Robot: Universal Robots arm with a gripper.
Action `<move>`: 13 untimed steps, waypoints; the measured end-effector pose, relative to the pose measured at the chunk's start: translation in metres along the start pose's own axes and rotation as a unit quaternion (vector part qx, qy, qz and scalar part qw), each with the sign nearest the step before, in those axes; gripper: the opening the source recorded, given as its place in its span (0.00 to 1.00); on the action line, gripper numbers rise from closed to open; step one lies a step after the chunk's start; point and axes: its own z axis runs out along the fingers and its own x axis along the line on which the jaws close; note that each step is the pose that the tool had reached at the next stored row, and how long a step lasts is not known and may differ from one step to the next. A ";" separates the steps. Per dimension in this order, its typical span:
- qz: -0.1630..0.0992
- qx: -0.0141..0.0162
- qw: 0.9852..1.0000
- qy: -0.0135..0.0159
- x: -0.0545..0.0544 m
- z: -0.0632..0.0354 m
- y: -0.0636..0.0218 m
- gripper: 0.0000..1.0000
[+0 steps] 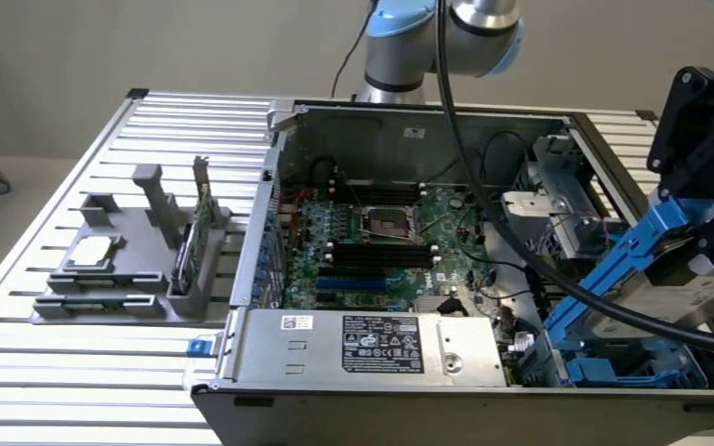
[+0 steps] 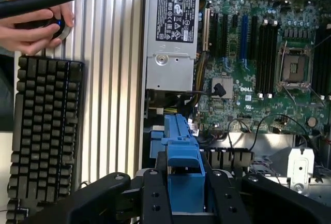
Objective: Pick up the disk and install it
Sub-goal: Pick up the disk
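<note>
Claw (image 2: 185,190) around the disk (image 2: 180,141), wrist straight down.

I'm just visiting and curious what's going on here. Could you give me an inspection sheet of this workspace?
Surface: slatted metal table, carrying an open computer case.
Job's things: disk in blue rails, held upright over one end of the case.
Clutter: grey fixture with a chip and a green card.
Grippers: gripper partly open around the disk.
Cables: black cable hanging across the case.
Surroundings: a keyboard; a person's hand on a small device.
</note>
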 end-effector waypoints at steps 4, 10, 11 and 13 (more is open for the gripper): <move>0.000 0.000 1.000 0.000 0.000 0.0037 -0.0057 0.33; 0.000 0.000 1.000 0.000 0.001 0.0098 -0.0105 0.33; 0.000 0.000 1.000 0.000 0.001 0.0098 -0.0105 0.33; 0.000 0.000 1.000 0.000 0.001 0.0105 -0.0110 0.33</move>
